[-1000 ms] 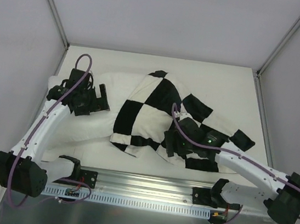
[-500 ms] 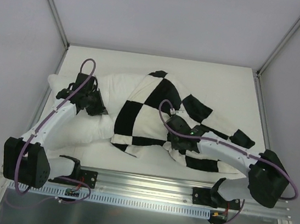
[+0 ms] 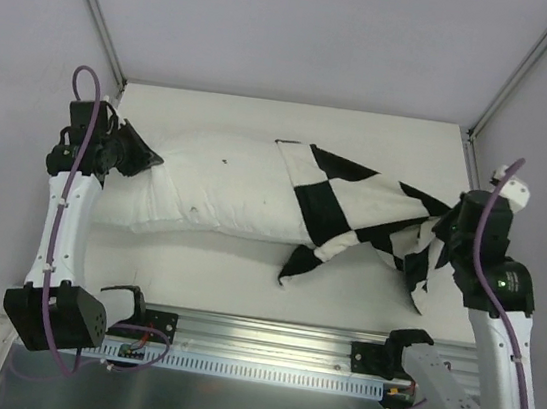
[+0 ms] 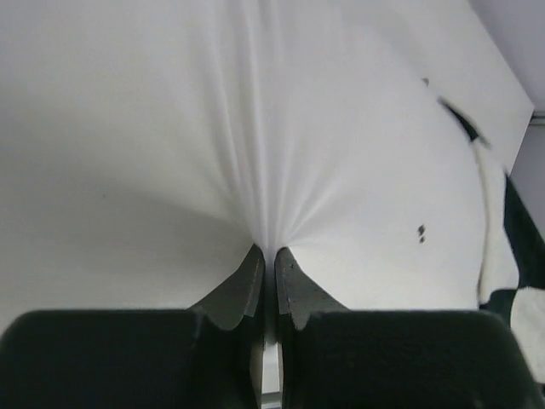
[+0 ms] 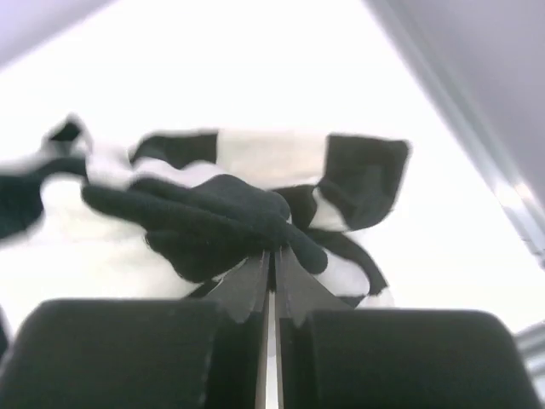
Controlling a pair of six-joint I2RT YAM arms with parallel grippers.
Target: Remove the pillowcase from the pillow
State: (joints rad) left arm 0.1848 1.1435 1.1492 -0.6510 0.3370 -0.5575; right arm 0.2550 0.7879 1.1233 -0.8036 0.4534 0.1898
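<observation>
Two pinches, both tight. Your left gripper (image 4: 266, 254) has its fingers pressed together on a gather of the plump, plain white stuffed pillow (image 3: 216, 182), with creases fanning out from the tips. Your right gripper (image 5: 274, 254) is clamped on a dark bunch of the limp black-and-white checkerboard fabric pillowcase (image 3: 350, 199).

Top view:
- The pillow lies lengthwise across the flat white tabletop (image 3: 264, 123). Its left end is at the left gripper, close to the table's left edge and the grey wall panel (image 3: 21, 131).
- The left half of the pillow is bare. The pillowcase's open edge crosses it about mid-length.
- The pillow's right end is under the cover, and you can't tell how much is inside.
- The pillowcase is pulled out toward the right gripper, which sits near the table's right edge.
- Two loose flaps hang toward the near side, one mid-table and one just beside the right gripper.
- Bare tabletop shows behind the pillow and in a strip between it and the near aluminium rail (image 3: 264, 350).
</observation>
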